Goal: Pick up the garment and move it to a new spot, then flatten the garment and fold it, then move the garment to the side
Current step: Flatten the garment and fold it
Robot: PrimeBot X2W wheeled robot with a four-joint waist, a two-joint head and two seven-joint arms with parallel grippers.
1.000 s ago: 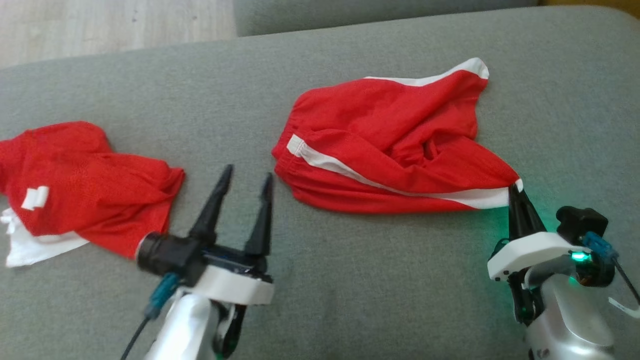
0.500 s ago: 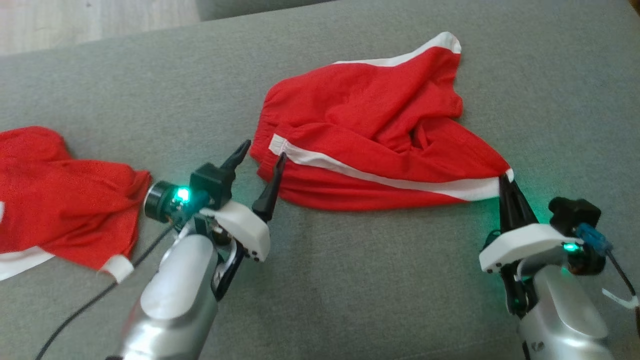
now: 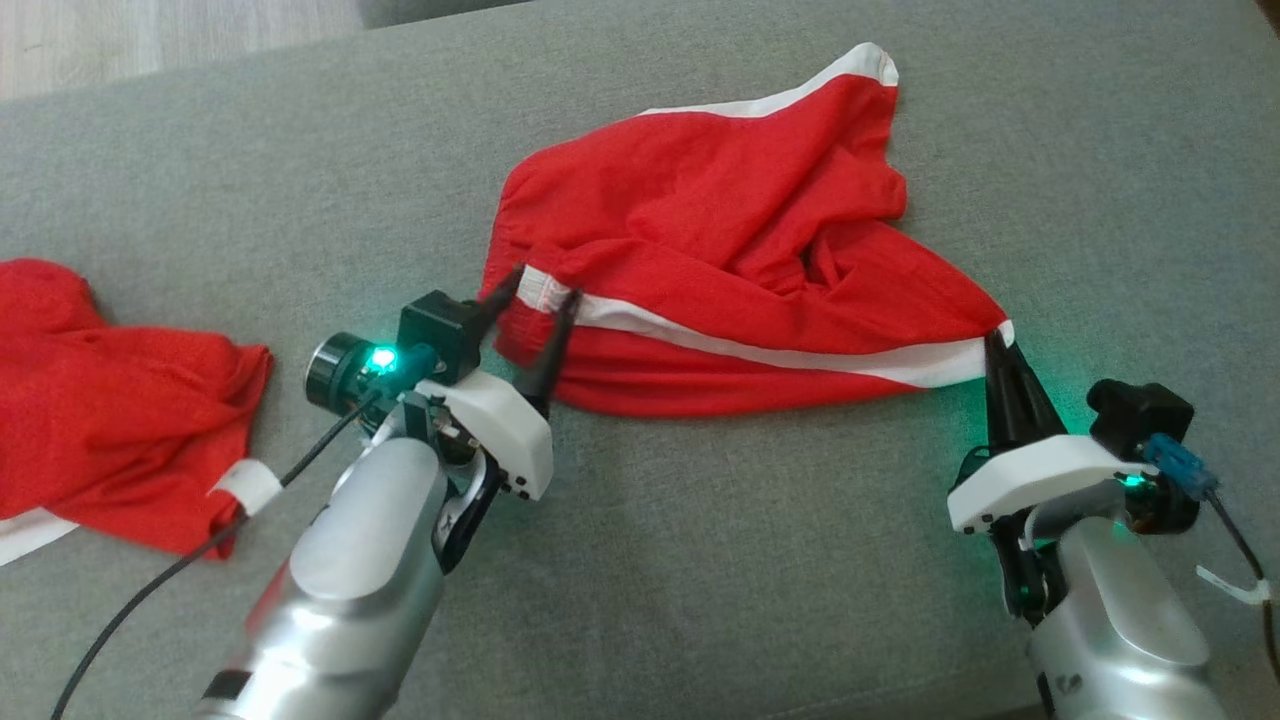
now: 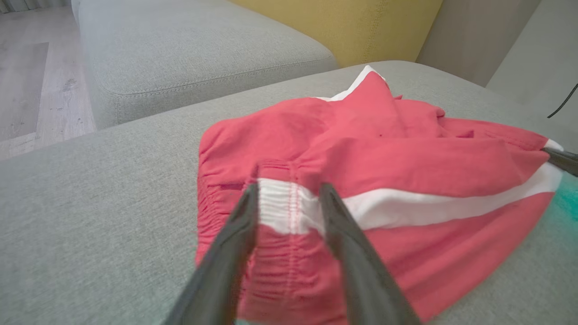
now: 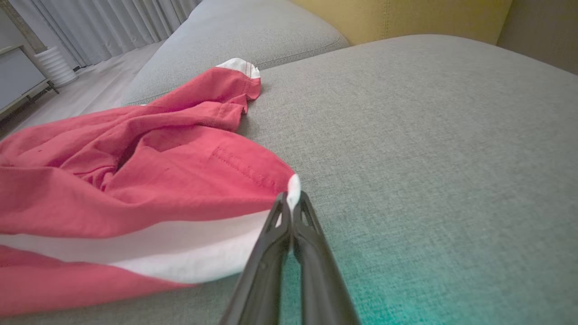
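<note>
The garment (image 3: 720,230), red shorts with white trim, lies crumpled on the grey cushion (image 3: 700,560). Its folds hide most of the inner fabric and the far leg, so its full outline is hard to read. One white stripe (image 3: 760,350) runs along its near side from the gathered waistband to the right-hand corner, and a second white edge shows at the far tip.

There are two red pieces of clothing. The second red garment (image 3: 110,400) sits well apart at the left, cut off by the edge of the head view, with a white cuff showing.

The left tool (image 3: 543,284) is open. Its two dark fingers stand on either side of the waistband end of the stripe, clearest in the left wrist view (image 4: 289,187); whether the tips press the cloth cannot be told. The right tool (image 3: 993,340) has its fingers pinched together on the white corner of the garment, seen up close in the right wrist view (image 5: 289,196), and the fabric is pulled to a point there.

A black cable (image 3: 150,600) trails from the left arm. The wooden floor (image 3: 150,40) shows at the upper left.
</note>
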